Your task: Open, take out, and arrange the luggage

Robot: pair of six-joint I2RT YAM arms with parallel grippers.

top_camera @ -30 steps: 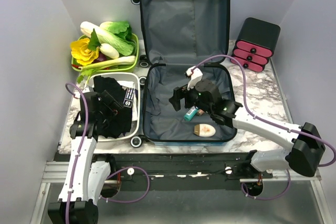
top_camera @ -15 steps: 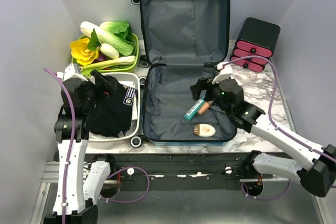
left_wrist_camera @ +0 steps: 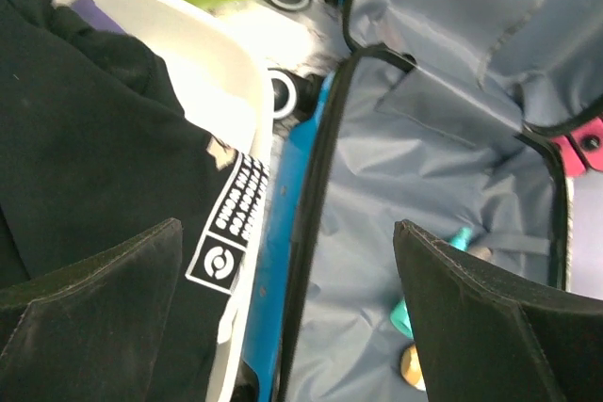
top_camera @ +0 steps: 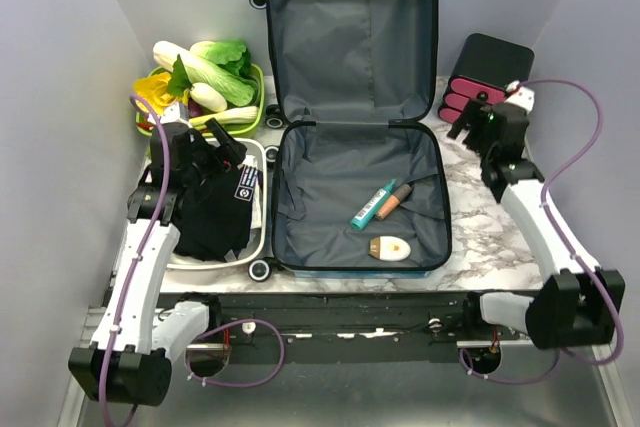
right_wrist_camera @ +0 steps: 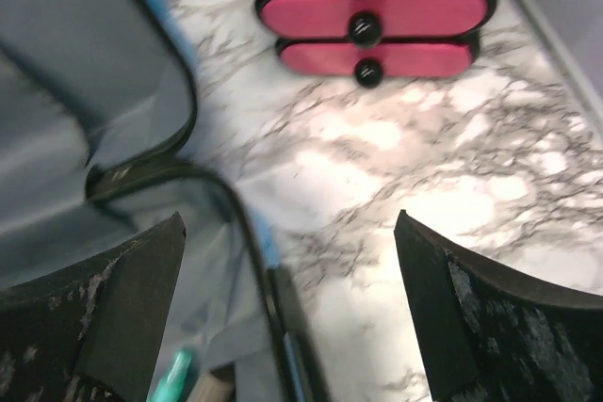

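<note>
Luggage [top_camera: 355, 147]: blue hard-shell case, lying open at the centre of the marble table [top_camera: 500, 212]; base flat, lid stood upright against the back wall, grey lining exposed.
Contents of base: teal tube [top_camera: 370, 207] and orange-brown tube [top_camera: 395, 199] lying side by side at a slant; cream oval bottle [top_camera: 390, 248] just in front of them, near the front rim.
Left gripper [left_wrist_camera: 285, 233]: fingers spread wide, nothing between them; hovers over the white bin [top_camera: 256, 154], near the case's left edge.
White bin: touching the case's left side, filled with a black garment [top_camera: 205, 217] bearing a white printed label.
Right gripper [right_wrist_camera: 289, 223]: fingers spread wide, empty; held above bare marble between the case's right rim and the black box with pink drawers [top_camera: 487, 82].
Green tray [top_camera: 258, 97]: behind the bin, heaped with toy vegetables.
</note>
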